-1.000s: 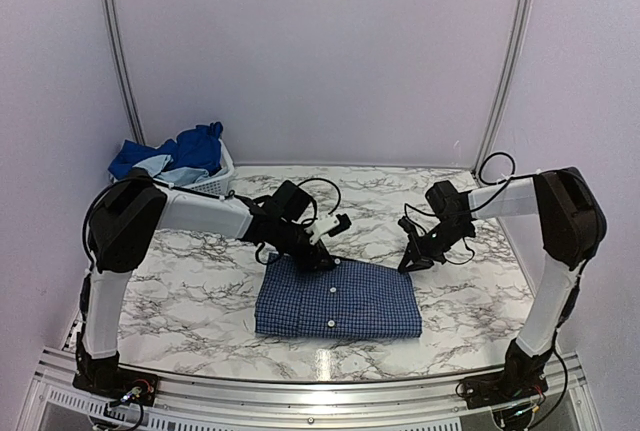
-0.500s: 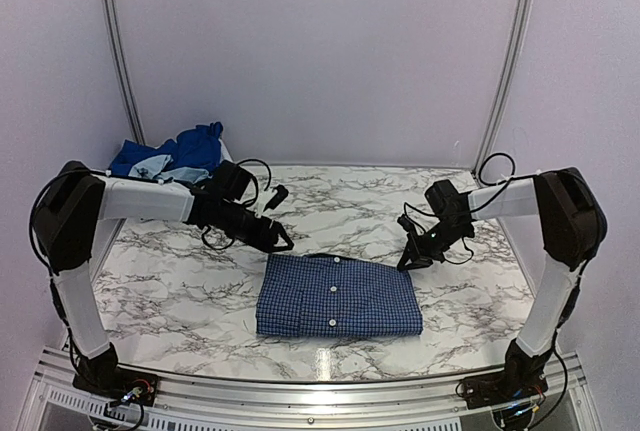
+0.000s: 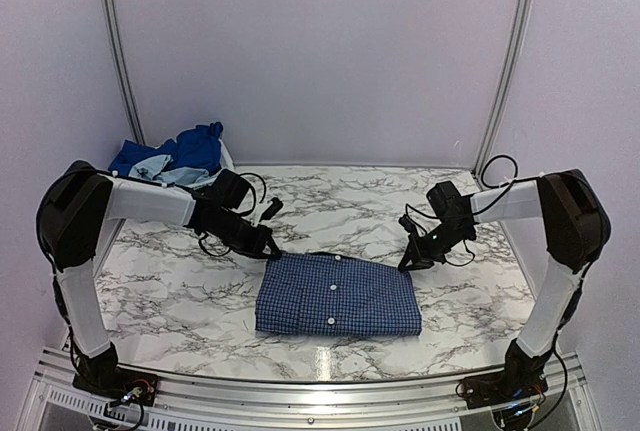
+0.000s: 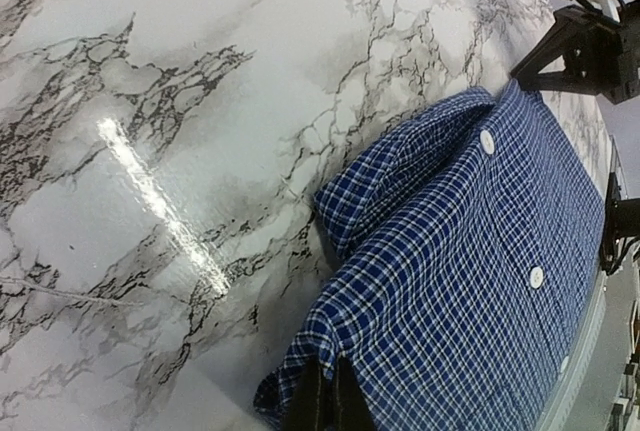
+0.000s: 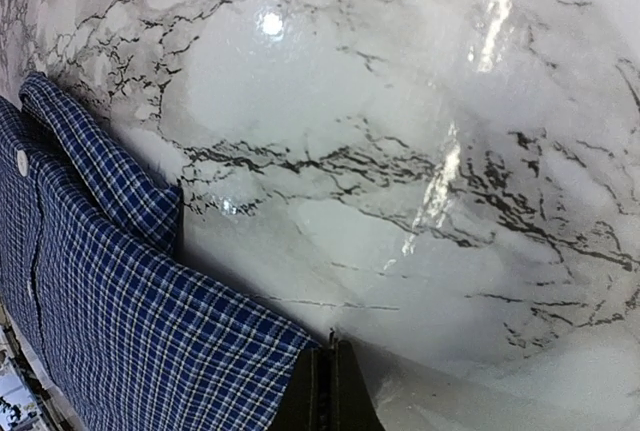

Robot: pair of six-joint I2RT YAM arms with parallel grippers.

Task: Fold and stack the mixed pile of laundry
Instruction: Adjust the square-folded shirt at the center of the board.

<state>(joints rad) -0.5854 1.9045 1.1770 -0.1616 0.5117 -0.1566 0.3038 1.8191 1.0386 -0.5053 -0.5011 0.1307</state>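
At the far left, a white slatted plastic basket (image 3: 226, 173) holds crumpled royal blue clothes (image 3: 198, 146) and a pale blue T-shirt (image 3: 160, 166). The left gripper (image 3: 270, 249), fingers pressed together, sits at the far left corner of the folded navy small-check button-up shirt (image 3: 338, 296), which lies flat, buttons up, mid-way across the white marble-patterned tabletop (image 3: 180, 281). The right gripper (image 3: 406, 265), likewise closed, meets the shirt's far right corner; whether either nips cloth I cannot tell.
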